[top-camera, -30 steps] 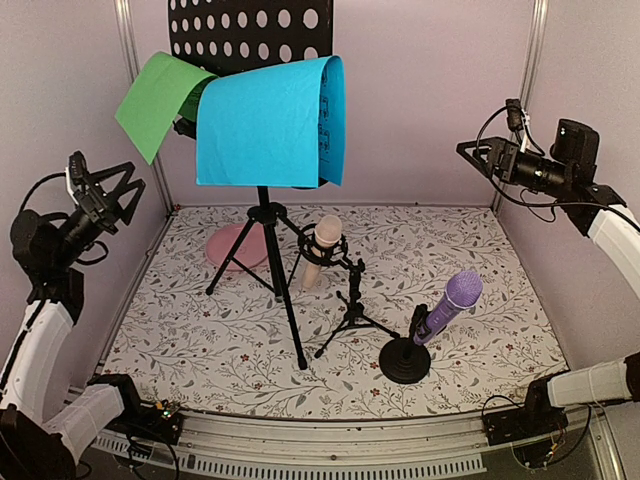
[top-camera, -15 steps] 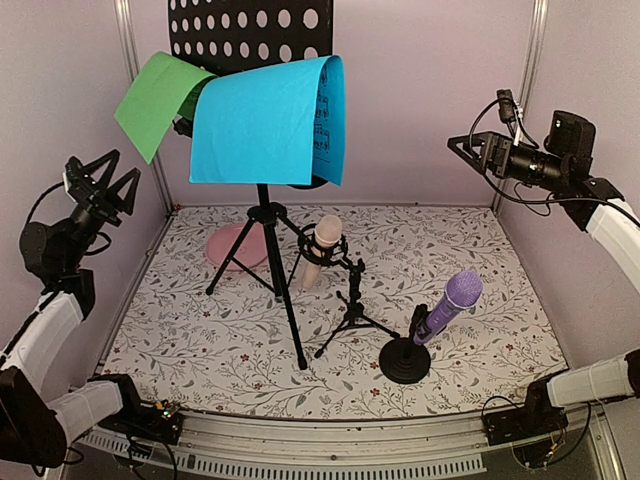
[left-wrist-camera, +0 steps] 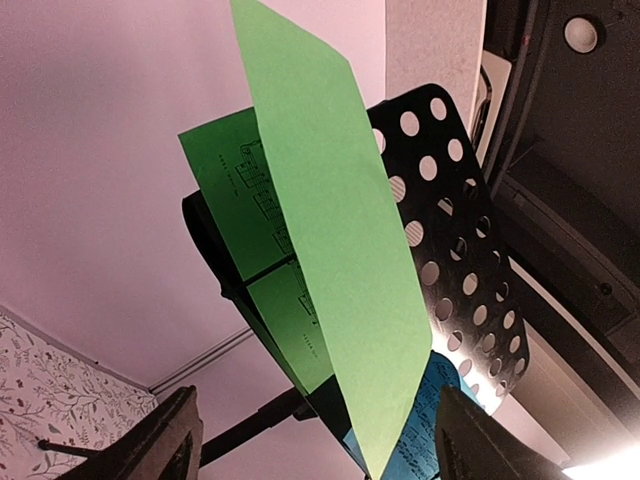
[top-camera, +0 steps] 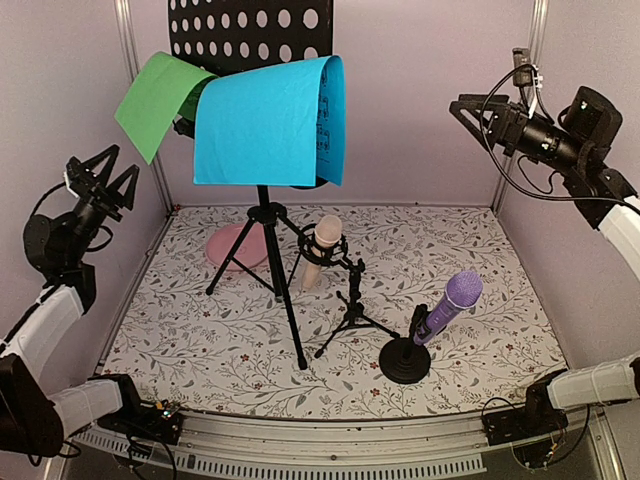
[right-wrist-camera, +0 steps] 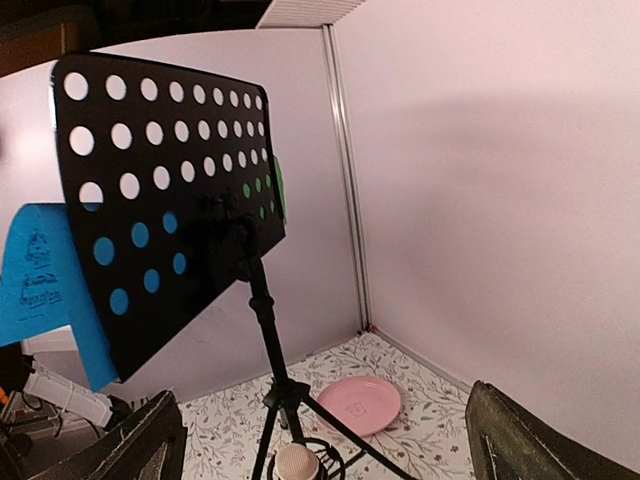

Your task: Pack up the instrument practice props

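Note:
A black perforated music rack (top-camera: 250, 30) on a tripod (top-camera: 268, 270) holds a green paper (top-camera: 155, 100) and a blue paper (top-camera: 270, 125) that droop over its front. A beige microphone (top-camera: 320, 250) sits in a small black tripod support (top-camera: 352, 300). A purple microphone (top-camera: 450, 303) leans in a round-based black support (top-camera: 405, 360). My left gripper (top-camera: 100, 170) is open and empty, raised at the left wall and facing the green paper (left-wrist-camera: 330, 230). My right gripper (top-camera: 480, 115) is open and empty, high at the right, facing the rack's back (right-wrist-camera: 160, 200).
A pink plate (top-camera: 232, 243) lies on the floral mat behind the tripod's legs; it also shows in the right wrist view (right-wrist-camera: 355, 405). Pale walls close in the left, back and right sides.
My right gripper has risen and moved slightly toward the back wall. My left gripper has swung up and a little toward the left wall. The props have not moved.

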Robot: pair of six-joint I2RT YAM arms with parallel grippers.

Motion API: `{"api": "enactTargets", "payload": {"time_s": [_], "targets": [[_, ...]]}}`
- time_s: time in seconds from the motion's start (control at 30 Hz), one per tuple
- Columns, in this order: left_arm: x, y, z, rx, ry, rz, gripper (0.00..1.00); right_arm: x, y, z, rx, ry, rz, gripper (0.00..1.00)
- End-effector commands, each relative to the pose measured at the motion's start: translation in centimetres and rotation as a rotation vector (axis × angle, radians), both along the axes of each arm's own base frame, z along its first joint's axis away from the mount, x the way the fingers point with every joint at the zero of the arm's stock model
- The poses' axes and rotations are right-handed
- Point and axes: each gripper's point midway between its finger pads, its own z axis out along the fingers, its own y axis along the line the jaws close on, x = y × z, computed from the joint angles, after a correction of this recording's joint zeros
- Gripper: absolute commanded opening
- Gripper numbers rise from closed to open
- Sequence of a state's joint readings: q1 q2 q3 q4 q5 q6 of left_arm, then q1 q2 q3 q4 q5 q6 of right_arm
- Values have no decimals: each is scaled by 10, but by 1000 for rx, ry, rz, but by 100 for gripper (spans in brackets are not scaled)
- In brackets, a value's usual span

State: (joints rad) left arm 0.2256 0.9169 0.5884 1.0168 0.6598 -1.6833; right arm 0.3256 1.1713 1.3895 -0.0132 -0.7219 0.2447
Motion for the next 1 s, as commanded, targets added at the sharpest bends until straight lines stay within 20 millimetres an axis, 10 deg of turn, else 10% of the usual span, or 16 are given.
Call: {"api": "enactTargets", "payload": {"time_s": [0.0,0.97], "targets": [[3,3,5,15,-27,41,82,-43,-1,58,127,-147,105,99],[24,1,-34,-4,67,85,82,-138,153,124,176,-365,185,99]]}}
